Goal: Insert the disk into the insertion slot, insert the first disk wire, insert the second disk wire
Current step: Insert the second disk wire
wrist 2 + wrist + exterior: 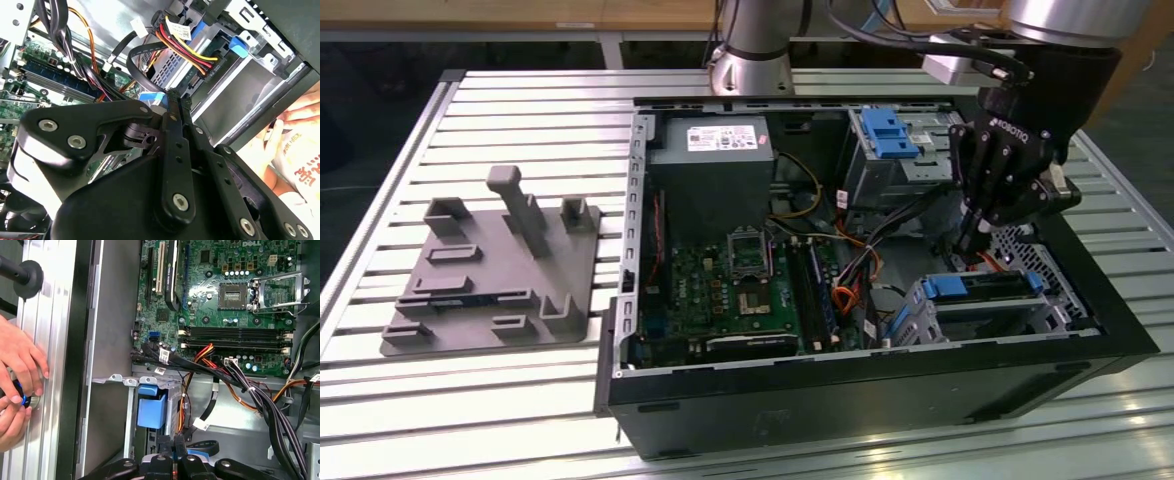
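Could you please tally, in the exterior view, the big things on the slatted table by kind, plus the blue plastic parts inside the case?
Black computer case: 1
Grey fixture plate: 1
Robot arm: 1
Blue plastic parts in the case: 2 (bay latch, disk carrier)
Total: 5

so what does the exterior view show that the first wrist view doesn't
Exterior view alone: the grey plastic fixture on the slatted table, the power supply and the whole black case.

First wrist view alone: a person's hands at the table edge beside the case.

Both: the green motherboard, the gripper lowered near the disk in its blue carrier, sitting in the slot, and the cable bundle.
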